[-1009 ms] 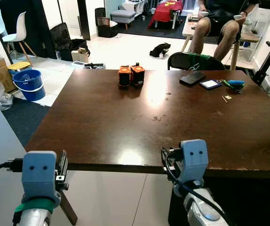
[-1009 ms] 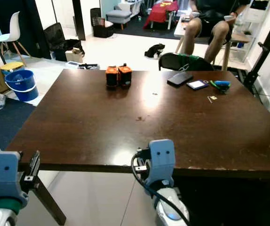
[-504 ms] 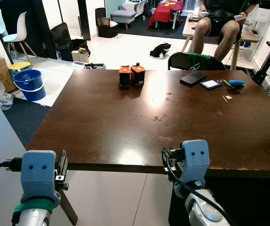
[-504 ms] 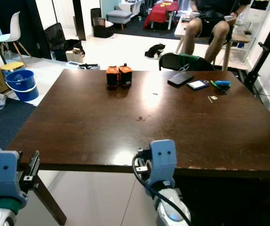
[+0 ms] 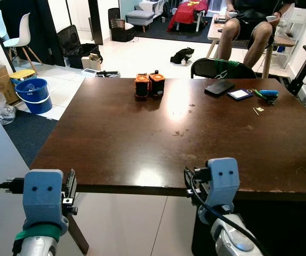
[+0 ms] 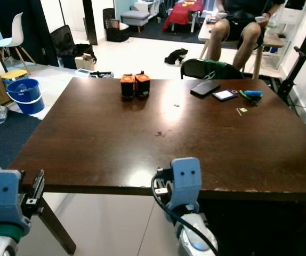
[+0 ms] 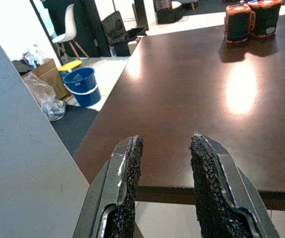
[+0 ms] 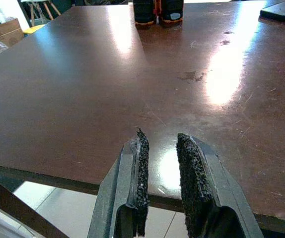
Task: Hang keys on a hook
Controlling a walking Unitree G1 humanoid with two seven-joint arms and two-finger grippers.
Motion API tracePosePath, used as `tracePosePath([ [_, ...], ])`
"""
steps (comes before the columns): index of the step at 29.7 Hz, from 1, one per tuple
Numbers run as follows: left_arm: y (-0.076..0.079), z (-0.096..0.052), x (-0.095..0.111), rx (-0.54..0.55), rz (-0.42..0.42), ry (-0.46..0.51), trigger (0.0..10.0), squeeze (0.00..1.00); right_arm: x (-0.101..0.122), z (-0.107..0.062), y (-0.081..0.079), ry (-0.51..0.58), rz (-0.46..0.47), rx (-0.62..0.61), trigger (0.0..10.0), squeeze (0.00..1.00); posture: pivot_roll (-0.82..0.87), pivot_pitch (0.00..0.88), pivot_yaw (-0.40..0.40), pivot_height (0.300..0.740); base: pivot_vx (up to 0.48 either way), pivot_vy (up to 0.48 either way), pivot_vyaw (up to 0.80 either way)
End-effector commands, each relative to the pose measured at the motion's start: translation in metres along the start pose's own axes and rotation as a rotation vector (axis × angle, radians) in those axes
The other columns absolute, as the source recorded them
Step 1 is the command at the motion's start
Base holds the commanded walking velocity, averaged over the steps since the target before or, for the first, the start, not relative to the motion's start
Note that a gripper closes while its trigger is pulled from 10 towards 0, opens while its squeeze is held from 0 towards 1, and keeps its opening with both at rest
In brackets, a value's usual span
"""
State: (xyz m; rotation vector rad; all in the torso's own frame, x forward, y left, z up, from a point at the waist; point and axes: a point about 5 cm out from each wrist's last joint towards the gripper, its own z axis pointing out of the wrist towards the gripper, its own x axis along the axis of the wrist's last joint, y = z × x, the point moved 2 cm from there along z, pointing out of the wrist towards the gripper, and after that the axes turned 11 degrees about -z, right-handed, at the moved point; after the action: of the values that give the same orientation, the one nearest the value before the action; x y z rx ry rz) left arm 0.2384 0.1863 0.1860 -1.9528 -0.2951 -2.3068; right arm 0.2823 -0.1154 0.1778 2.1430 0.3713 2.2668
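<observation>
Keys: none made out; small pale item (image 5: 257, 111) at table's (image 5: 142, 138) far right, too small to identify.
Nearer arm: right gripper (image 8: 163, 148), by judgement.
Fingers: right gripper narrowly parted, left gripper (image 7: 165, 153) spread, both empty.

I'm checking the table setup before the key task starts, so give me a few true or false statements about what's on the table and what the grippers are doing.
1. Two orange and black canisters stand side by side on the dark wooden table. True.
2. The left gripper grips a bunch of keys. False: its fingers are apart with nothing between them.
3. A blue bucket sits on the floor to the robot's left of the table. True.
4. The right gripper rests on the black phone. False: it hangs at the table's near edge, and the phone lies at the far side.
</observation>
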Motion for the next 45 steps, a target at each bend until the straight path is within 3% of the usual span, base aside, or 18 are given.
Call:
tracePosePath([
  [1, -0.0013, -0.0022, -0.0014, 0.004, 0.001, -0.017, 10.0, 0.00, -0.0026, -0.0028, 0.0010, -0.017, 0.008, -0.001, 10.0, 0.00, -0.10, 0.107, 0.130, 0.740, 0.000, 0.000, 0.00],
  [45, -0.0010, -0.0025, 0.0025, 0.004, -0.014, -0.021, 10.0, 0.00, 0.0011, -0.0036, 0.0035, -0.020, 0.020, -0.007, 10.0, 0.00, -0.09, 0.126, 0.133, 0.740, 0.000, 0.000, 0.00],
])
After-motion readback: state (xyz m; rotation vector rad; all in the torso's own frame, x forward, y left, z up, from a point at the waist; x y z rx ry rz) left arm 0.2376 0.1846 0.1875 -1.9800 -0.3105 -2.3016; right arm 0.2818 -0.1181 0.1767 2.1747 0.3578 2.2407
